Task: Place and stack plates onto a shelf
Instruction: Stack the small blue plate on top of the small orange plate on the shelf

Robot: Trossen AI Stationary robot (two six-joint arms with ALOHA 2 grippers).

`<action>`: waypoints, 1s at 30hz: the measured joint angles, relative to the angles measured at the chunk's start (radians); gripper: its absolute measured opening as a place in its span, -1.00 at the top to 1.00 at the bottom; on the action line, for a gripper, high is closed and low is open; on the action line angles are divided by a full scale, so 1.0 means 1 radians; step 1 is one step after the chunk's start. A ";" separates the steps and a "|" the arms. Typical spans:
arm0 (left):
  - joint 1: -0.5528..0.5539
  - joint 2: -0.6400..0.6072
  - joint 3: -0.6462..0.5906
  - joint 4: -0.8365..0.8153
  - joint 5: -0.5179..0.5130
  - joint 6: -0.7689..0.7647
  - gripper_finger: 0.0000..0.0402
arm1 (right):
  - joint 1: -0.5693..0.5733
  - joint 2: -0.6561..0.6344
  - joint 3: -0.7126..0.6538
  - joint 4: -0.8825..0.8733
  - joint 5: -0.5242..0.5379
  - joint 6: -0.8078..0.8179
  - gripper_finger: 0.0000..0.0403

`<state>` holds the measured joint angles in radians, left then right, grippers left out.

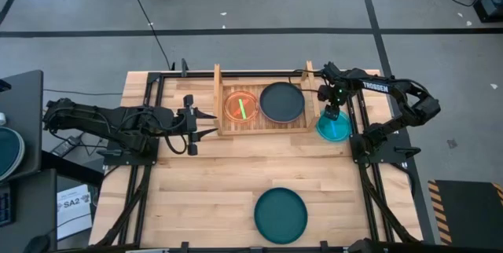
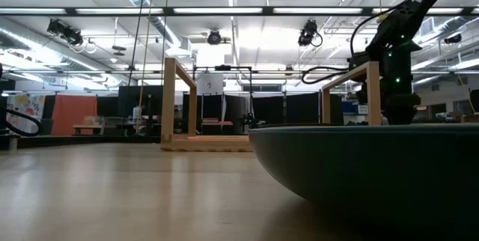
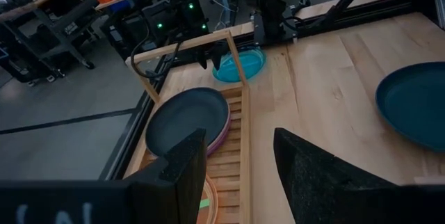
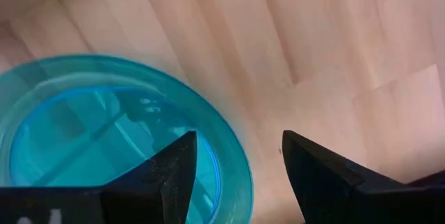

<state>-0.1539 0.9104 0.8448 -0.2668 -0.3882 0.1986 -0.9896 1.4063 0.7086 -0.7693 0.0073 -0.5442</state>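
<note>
The shelf [image 1: 259, 111] stands at the table's far middle. Its left half holds the translucent orange plate [image 1: 241, 105]. On its right half a dark plate [image 1: 281, 101] tops a stack whose pink and purple rims [image 3: 221, 135] show beneath it. The translucent cyan plate [image 1: 335, 130] lies flat on the table just right of the shelf. My right gripper [image 4: 238, 165] hangs open over it, one finger above the plate's inside and one beyond its rim [image 4: 240, 156]. My left gripper [image 1: 206, 123] is open and waits left of the shelf. A dark teal plate [image 1: 280, 214] lies near the near edge.
The shelf's right side board [image 1: 310, 88] stands close beside my right gripper. Black frame rails [image 1: 363, 139] run along the table's right side next to the cyan plate. Bare tabletop [image 1: 236, 166] lies between the shelf and the teal plate.
</note>
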 joint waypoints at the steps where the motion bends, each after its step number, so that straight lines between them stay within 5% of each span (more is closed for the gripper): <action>1: 0.000 0.000 0.000 0.000 0.000 0.000 0.13 | -0.004 0.000 0.000 -0.003 0.000 -0.002 -0.08; 30: 0.000 0.000 0.000 0.000 0.000 0.002 0.13 | -0.010 -0.002 0.001 0.000 0.021 0.008 -0.08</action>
<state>-0.1535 0.9104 0.8444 -0.2668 -0.3885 0.2008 -0.9993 1.4048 0.7094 -0.7694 0.0283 -0.5365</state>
